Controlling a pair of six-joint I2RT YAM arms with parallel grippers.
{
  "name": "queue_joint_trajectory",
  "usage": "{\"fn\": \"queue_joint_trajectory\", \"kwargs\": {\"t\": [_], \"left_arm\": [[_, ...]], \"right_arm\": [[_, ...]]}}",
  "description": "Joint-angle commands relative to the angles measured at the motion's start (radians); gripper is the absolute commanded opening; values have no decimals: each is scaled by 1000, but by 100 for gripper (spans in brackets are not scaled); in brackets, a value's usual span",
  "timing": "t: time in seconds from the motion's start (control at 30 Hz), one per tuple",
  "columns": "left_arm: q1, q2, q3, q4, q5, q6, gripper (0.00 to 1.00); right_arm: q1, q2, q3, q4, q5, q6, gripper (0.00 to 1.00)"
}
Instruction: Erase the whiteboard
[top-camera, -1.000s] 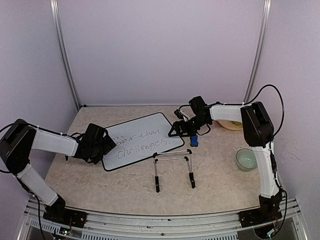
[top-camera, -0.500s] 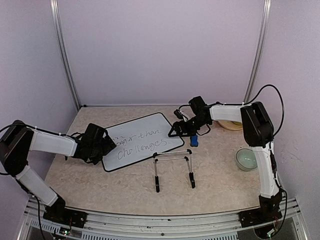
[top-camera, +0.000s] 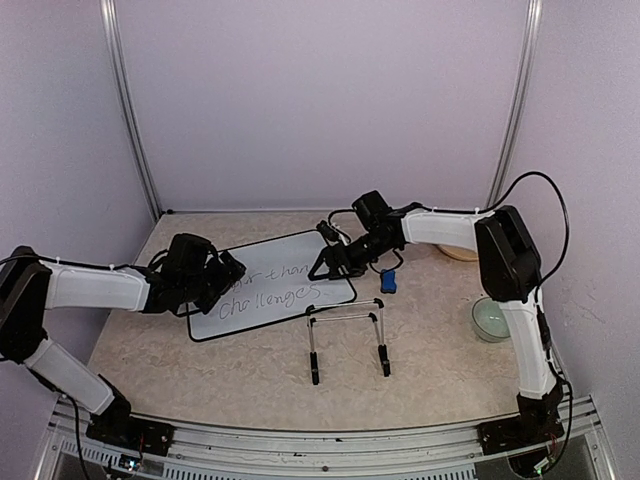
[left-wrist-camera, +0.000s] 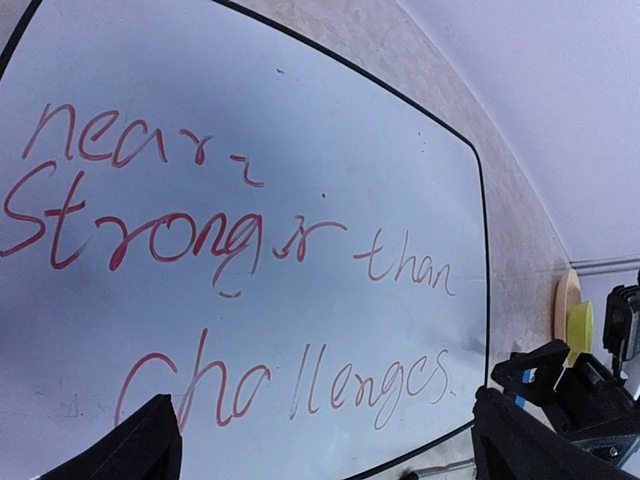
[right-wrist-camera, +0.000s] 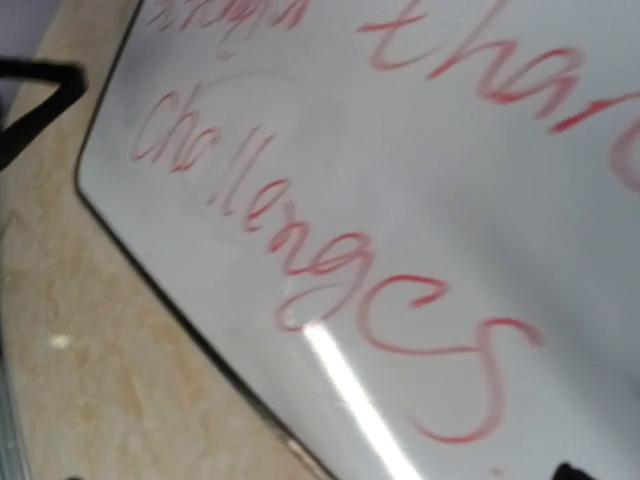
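I judge the job hasn't started. The whiteboard (top-camera: 285, 300) lies flat on the surface, left of centre and closer to the far edge than the near one, sitting askew to the surface's edges. All 3 lines of red writing (left-wrist-camera: 230, 240) read whole in the left wrist view, and the right wrist view shows the last word unsmeared right to the board's corner. I see no wiped patch anywhere.

The left fingers (top-camera: 228, 272) are spread about as wide as they go over the board's left end, with nothing between them but the board below. I cannot tell whether they touch it. The right fingers (top-camera: 325, 265) are also splayed wide and empty, low over the board's right end near its far corner.

The blue eraser (top-camera: 390, 282) lies on the surface just beside the board's right edge, near the right forearm, and neither arm has it. The wire stand (top-camera: 347, 335) stands bare between the board and the near edge.

So everything remains: take up the eraser, probably with the right arm since it is closest, then wipe all 3 lines while the board is kept from sliding.
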Motion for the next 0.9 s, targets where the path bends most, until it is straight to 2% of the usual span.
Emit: {"fn": "queue_joint_trajectory", "kwargs": {"t": [0.0,0.1,0.33,0.63,0.87], "left_arm": [[2,-29,67,-182,-62,11,99],[9,-63,64,-323,-113,2,99],[28,-144,-25,-415,-120,-25,99],[29,-127,-105,-421,-139,-61,99],[5,-103,-111,-421,-189,-71,99]], "right_arm": [[-33,-37,33,-61,90,-15,100],[-40,-48,34,-60,136,-12,100],[-45,-19,94,-134,232,-47,100],[-67,-32,29,-111,236,-51,100],[-79,-42,-52,-82,248,-60,100]]}}
